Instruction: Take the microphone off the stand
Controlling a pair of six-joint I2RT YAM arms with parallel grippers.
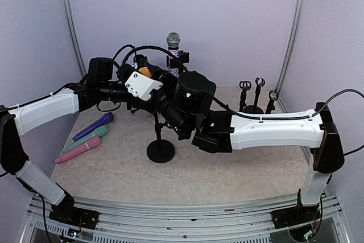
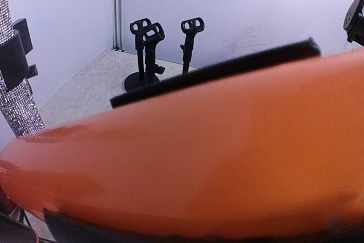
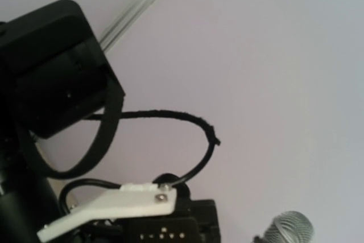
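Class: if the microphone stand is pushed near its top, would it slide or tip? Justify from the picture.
Likely to tip: the stand is a thin pole on a small round base. The microphone clipped on top probably makes it top-heavy.

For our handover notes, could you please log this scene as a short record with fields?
microphone: orange, between the grippers at the stand
stand: round black base, mid-table
lying at left: purple microphone, teal microphone, pink microphone
empty stands: three, back right
task: microphone not yet removed
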